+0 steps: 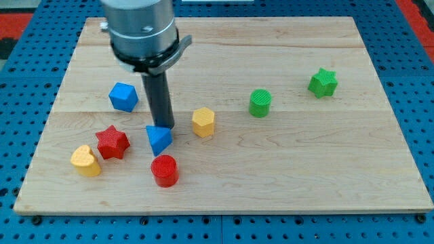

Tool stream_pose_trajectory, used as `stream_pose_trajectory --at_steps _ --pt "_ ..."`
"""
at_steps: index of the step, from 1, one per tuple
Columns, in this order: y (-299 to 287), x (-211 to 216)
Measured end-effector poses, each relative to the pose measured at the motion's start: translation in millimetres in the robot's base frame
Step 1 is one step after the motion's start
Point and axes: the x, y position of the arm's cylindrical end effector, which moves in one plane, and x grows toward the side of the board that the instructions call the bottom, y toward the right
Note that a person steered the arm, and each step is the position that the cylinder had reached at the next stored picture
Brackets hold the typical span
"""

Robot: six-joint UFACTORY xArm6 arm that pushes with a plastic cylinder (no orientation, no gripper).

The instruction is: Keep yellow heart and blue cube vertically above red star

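Observation:
The red star lies at the board's lower left. The yellow heart sits just below and left of it, almost touching. The blue cube stands above the star, slightly to its right. My tip rests at the top edge of a blue triangular block, to the right of the red star and below right of the blue cube.
A red cylinder sits below the blue triangle. A yellow hexagonal block lies right of my tip. A green cylinder and a green star are at the upper right. The wooden board ends near the view's bottom.

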Motion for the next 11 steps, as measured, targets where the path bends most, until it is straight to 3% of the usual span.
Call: stream_pose_trajectory --at_steps 1,3,5,6,7,8,11 --pt "17.6 5.1" --pt "-1.0 8.3" --pt "-130.6 -21.0" --pt "-158.1 15.1" --pt "-144.5 117.6" --pt "-103.6 118.5" --pt "-123.3 -25.8"
